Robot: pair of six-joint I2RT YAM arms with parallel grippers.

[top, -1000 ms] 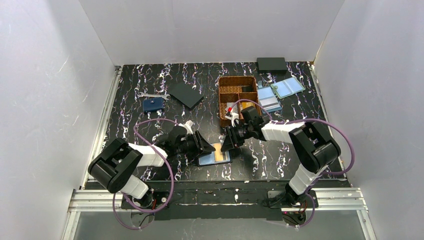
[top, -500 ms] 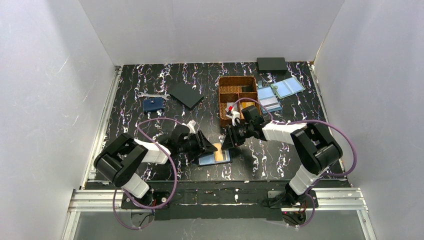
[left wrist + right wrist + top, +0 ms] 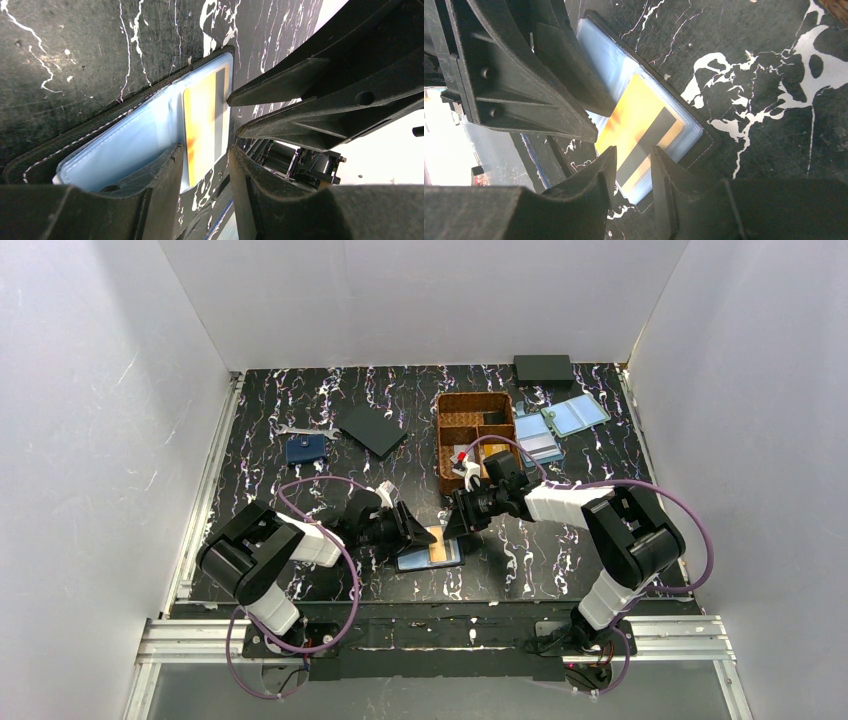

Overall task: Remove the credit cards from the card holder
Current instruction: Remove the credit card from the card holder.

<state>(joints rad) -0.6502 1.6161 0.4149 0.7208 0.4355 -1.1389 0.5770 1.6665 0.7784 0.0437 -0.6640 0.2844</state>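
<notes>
Black joints, white forearm shells, looping purple cables, matte black claw fingers

Brown basket, navy wallet, wrench

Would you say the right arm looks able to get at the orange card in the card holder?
Probably yes: the right gripper stands open at the edge of the orange card, and the left gripper sits beside it over the card holder, not across the way.

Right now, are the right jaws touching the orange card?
Cannot tell: right wrist view shows the right jaws over the orange card, contact or gap unclear.
</notes>
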